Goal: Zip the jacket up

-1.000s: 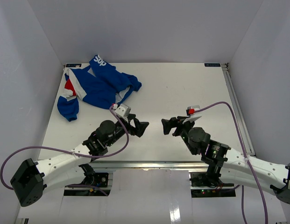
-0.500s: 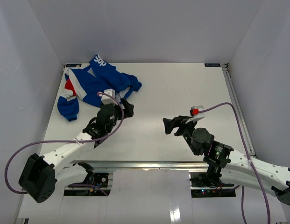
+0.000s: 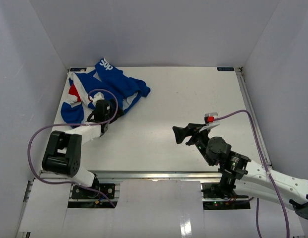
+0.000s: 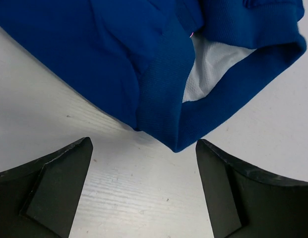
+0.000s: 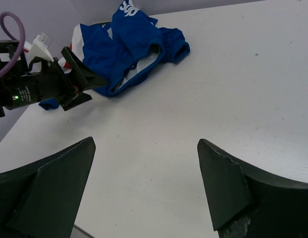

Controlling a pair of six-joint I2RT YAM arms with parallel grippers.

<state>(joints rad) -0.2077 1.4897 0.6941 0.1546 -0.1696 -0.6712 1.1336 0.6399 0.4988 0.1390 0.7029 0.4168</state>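
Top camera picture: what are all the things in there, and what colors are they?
jacket: one, royal blue with red and white panels and white lettering, crumpled at the table's far left corner
table: one, white, fills the middle of the view
cables: two, purple, one looping along each arm
left gripper: one, black, open, at the jacket's near hem
right gripper: one, black, open, above bare table right of centre
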